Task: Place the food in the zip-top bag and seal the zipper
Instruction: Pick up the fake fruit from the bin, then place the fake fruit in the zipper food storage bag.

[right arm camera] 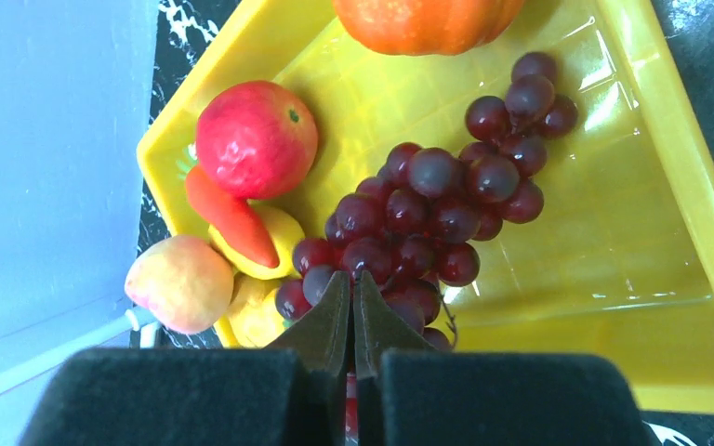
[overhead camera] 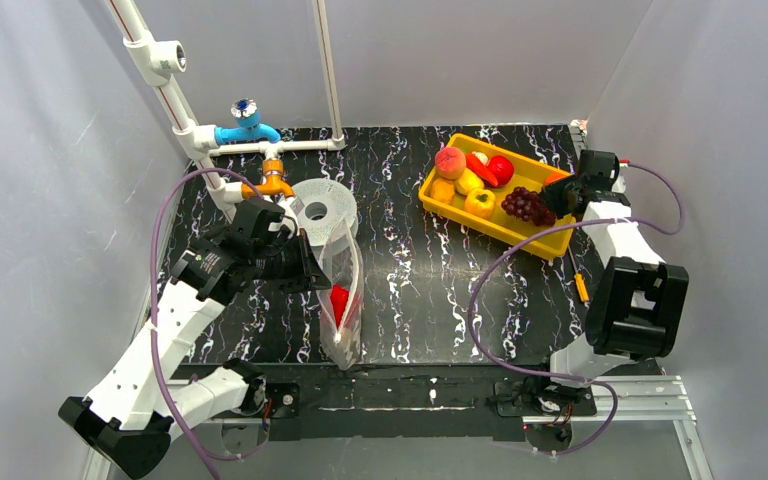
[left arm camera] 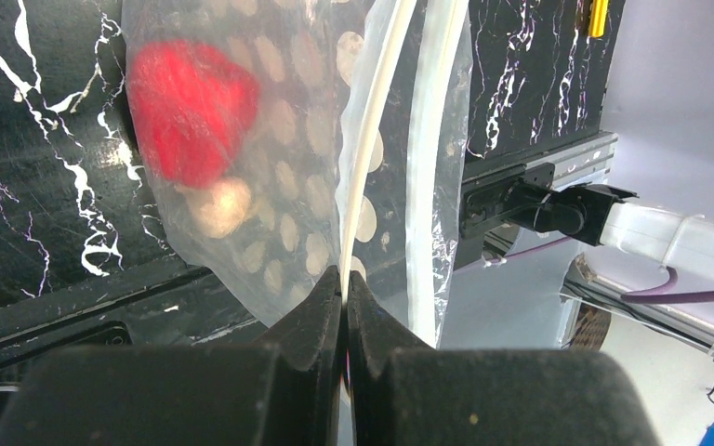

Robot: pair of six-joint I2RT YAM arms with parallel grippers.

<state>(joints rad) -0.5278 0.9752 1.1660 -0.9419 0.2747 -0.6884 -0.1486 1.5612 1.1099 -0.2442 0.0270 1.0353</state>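
Two arms, two separate jobs here. Far left, the left gripper (overhead camera: 312,268) is clenched on the mouth edge of the zip-top bag (overhead camera: 345,290). The bag hangs upright from that pinch, its bottom resting on the table (overhead camera: 430,300) near the front edge. One red pepper (overhead camera: 339,300) is already inside.

The left wrist camera shows what the overhead cannot: the pale zipper (left arm camera: 373,139) runs straight down into the closed jaws, with the mouth's other lip gaping beside it. That strip looks like the right place to hold. The film is thin, floppy and probably slick, so I'd expect it to sag anywhere else, while the seal edge has some stiffness.

Moving right, the yellow tray (overhead camera: 480,228) holds the remaining food: peach (overhead camera: 450,160), carrot (overhead camera: 480,168), apple (overhead camera: 501,168) and, at the far end, the orange pepper (overhead camera: 555,178). The right gripper (overhead camera: 565,195) sits over the grapes (overhead camera: 527,205).

From above its tips are hidden, but the right wrist view shows the jaws pressed together at the near edge of the bunch (right arm camera: 428,214). Whether they've nipped a stem or a single grape, I cannot tell.

That bunch looks light but lumpy and glossy. The round beads could squirt out of a pinch, so the stem seems the safer hold.
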